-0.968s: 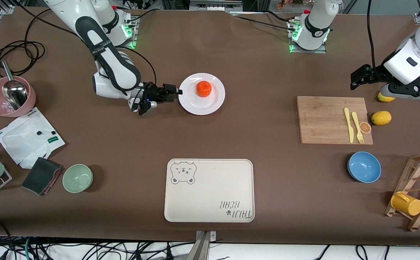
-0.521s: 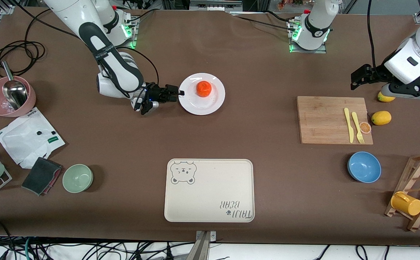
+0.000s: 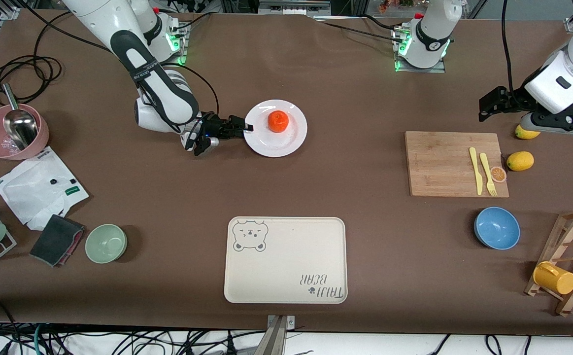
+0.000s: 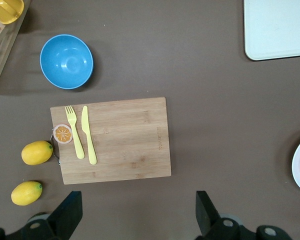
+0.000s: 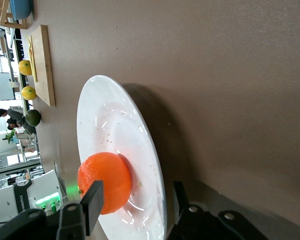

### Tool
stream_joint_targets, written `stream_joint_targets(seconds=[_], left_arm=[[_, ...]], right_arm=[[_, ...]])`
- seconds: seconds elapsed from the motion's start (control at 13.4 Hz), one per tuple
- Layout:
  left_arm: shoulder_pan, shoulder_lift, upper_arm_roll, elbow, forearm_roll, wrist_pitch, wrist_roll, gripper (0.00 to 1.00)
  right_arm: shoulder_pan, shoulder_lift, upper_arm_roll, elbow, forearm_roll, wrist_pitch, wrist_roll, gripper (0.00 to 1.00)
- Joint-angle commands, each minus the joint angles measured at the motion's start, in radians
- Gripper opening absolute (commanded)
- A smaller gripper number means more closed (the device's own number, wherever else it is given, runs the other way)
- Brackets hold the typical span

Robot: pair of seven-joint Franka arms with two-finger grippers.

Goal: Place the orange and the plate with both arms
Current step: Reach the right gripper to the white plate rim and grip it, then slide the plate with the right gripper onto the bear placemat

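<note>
The orange point(image 3: 278, 121) sits on the white plate point(image 3: 293, 143), which rests on the table between the two arm bases. My right gripper point(image 3: 247, 127) is low at the plate's rim on the side toward the right arm's end. It is open. In the right wrist view its jaws point(image 5: 138, 195) straddle the plate point(image 5: 110, 130) rim, one finger over the dish beside the orange point(image 5: 102, 182) and one under the edge, with gaps on both sides. My left gripper point(image 3: 486, 111) hangs open and empty over bare table by the cutting board point(image 4: 115, 140), its jaws point(image 4: 138, 212) spread wide.
A beige bear-print tray point(image 3: 286, 291) lies near the front edge. The cutting board point(image 3: 451, 165) carries a yellow knife, a fork and an orange slice, with two lemons point(image 3: 520, 160) beside it. A blue bowl point(image 3: 496, 228), green bowl point(image 3: 106, 242), pink bowl point(image 3: 0, 143) and wooden rack point(image 3: 569, 266) stand around.
My right gripper has slid toward the plate until its fingers straddle the rim, and its jaws have narrowed. The left arm has stayed where it was.
</note>
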Motion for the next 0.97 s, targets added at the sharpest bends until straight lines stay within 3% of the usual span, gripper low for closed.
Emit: stream_joint_targets(seconds=[0.0,0.89], left_arm=[[0.003,0.013,0.0,0.033,-0.02,-0.026,0.013,1.0],[0.003,0.012,0.0,0.033,-0.02,-0.028,0.013,1.0]], right_arm=[[0.002,0.024,0.009,0.0,0.074,0.018,-0.105,0.56],[0.009,0.046,0.009,0.0,0.077,0.033,-0.137,0.34]])
